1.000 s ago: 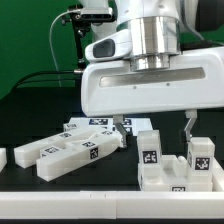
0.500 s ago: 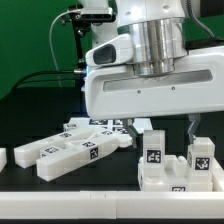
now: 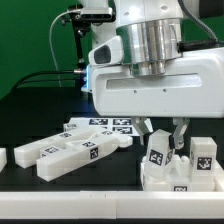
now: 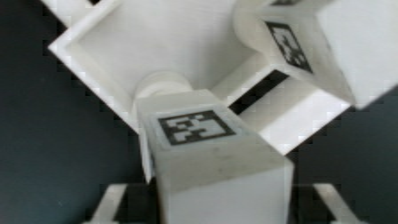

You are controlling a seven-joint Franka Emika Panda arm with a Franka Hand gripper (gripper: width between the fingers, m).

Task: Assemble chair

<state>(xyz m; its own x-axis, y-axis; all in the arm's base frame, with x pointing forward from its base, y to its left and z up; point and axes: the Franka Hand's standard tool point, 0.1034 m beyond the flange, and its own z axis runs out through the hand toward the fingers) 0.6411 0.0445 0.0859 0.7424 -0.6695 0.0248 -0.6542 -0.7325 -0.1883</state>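
An upright white chair post (image 3: 156, 157) with a square tag stands on a white block base (image 3: 168, 184) at the exterior view's right. My gripper (image 3: 162, 140) has come down over it, one finger on each side. In the wrist view the same post (image 4: 199, 150) fills the space between the two fingers (image 4: 121, 203), with only thin dark strips beside it. The pads press on the post. A second tagged post (image 3: 203, 156) stands further to the exterior view's right.
Long white chair bars (image 3: 62, 156) lie side by side at the exterior view's left. The marker board (image 3: 104, 126) lies behind them. A small white piece (image 3: 3, 158) sits at the left edge. The big white arm hangs over the right half of the table.
The arm has stayed at about the same height and shifted a little to the exterior view's right. The fingers, wide apart before, have narrowed around the tagged post.
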